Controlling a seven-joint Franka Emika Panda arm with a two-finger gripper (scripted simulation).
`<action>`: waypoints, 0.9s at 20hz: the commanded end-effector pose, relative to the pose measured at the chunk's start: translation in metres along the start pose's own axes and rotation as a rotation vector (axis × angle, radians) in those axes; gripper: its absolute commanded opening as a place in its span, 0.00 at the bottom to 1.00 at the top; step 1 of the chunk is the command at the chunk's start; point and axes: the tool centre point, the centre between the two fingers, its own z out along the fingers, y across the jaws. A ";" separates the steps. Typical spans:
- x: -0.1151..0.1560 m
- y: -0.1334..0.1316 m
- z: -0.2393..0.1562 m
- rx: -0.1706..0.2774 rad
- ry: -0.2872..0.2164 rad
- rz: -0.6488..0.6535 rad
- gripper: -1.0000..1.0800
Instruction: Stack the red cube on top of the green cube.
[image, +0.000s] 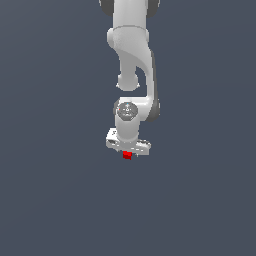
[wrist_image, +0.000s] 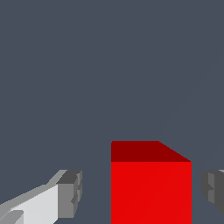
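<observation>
The red cube (image: 127, 155) lies on the dark grey floor directly under the white gripper (image: 128, 153). In the wrist view the red cube (wrist_image: 151, 188) sits between the two grey fingertips, one on one side (wrist_image: 70, 194) and one on the other (wrist_image: 213, 189). There is a visible gap between the cube and each fingertip, so the gripper (wrist_image: 141, 192) is open around the cube and not touching it. The green cube is out of view in both frames.
The white arm (image: 131, 60) hangs down from the top of the exterior view. The flat dark grey floor (image: 55, 190) fills everything around it.
</observation>
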 end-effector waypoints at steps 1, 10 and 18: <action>0.001 0.000 0.007 0.000 0.001 0.000 0.96; 0.001 -0.001 0.009 0.000 0.001 0.000 0.00; 0.002 0.000 0.006 0.000 0.002 0.001 0.00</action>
